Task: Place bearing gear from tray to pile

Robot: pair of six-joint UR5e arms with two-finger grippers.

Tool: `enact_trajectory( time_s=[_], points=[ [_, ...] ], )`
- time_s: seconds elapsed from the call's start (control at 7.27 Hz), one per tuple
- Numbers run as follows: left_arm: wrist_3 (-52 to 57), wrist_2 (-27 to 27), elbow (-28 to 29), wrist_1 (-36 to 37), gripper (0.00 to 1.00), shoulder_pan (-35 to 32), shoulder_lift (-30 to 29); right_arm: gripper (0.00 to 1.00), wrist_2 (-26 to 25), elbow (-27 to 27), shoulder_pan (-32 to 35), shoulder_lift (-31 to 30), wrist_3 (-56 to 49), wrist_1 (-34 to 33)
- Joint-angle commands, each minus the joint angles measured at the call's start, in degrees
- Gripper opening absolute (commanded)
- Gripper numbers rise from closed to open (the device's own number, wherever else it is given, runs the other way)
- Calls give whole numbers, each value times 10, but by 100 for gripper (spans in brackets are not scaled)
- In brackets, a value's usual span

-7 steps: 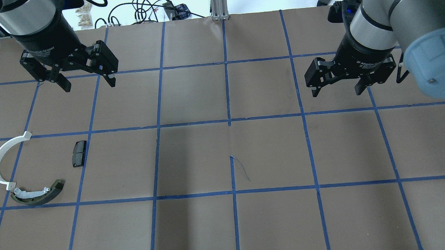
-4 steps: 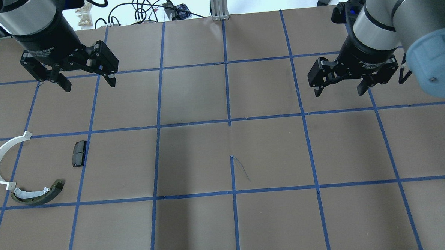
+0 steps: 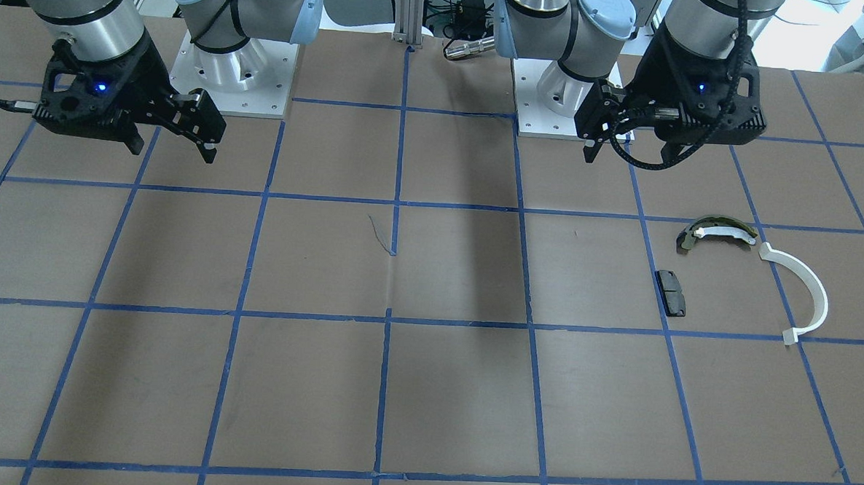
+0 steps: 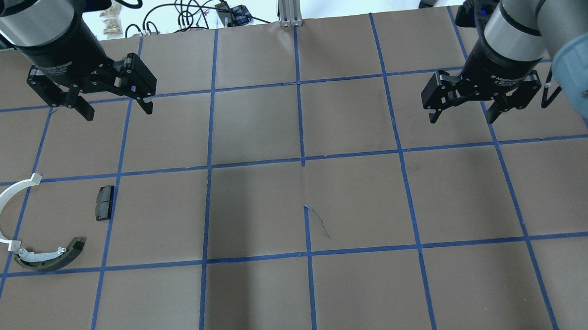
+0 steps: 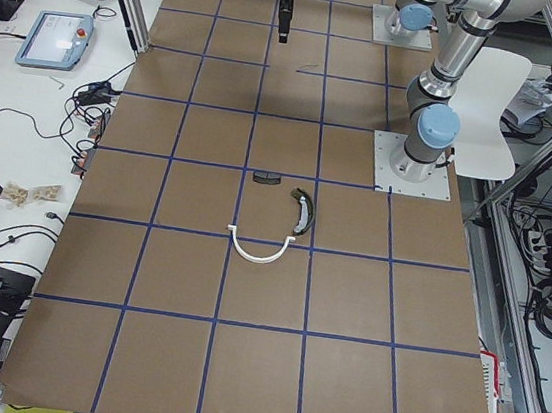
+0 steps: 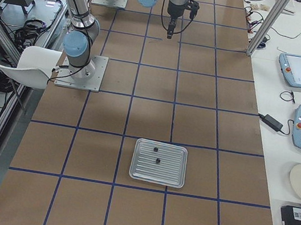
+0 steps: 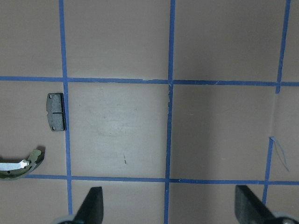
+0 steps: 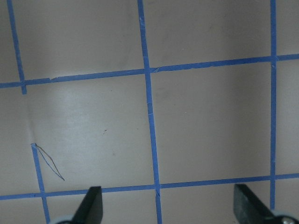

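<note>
The left arm [image 4: 39,22], built of silver-grey cylindrical links with a black wrist section, reaches over the left half of the brown paper-covered desk [image 4: 252,127], close to the edge where both arm bases are bolted down. Its black two-finger left claw [image 4: 118,113] points down at the desk with the jaws spread wide, unloaded and clear of the surface. The right arm [image 4: 521,21], of the same build with a light-blue joint cap, reaches over the desk's right half near the same edge. Its black two-finger right claw [image 4: 463,119] points down, jaws spread wide, unloaded, above the desk. Each wrist view shows its fingertips [image 7: 93,207] well apart.
</note>
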Motion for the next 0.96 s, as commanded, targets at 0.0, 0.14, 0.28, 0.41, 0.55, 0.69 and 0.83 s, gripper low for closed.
enact_trajectory(
  time_s=[0.0, 0.14, 0.28, 0.41, 0.55, 0.69, 0.83],
  points=[
    [0, 0, 0, 0, 100, 0, 0, 100, 0, 1, -95, 3, -8, 10],
    [0, 0, 1, 0, 100, 0, 0, 100, -2, -1, -128, 14, -59, 6],
    [0, 0, 1, 0, 100, 0, 0, 100, -5, -2, -175, 34, -135, -9],
    [0, 0, 1, 0, 100, 0, 0, 100, -5, -6, -245, 55, -214, -32],
    [0, 0, 1, 0, 100, 0, 0, 100, -3, -6, -298, 76, -323, -51],
    [0, 0, 1, 0, 100, 0, -1, 100, -5, -5, -328, 103, -364, -112],
    [0, 0, 1, 0, 100, 0, 0, 100, -5, -6, -358, 132, -404, -148]
  ],
)
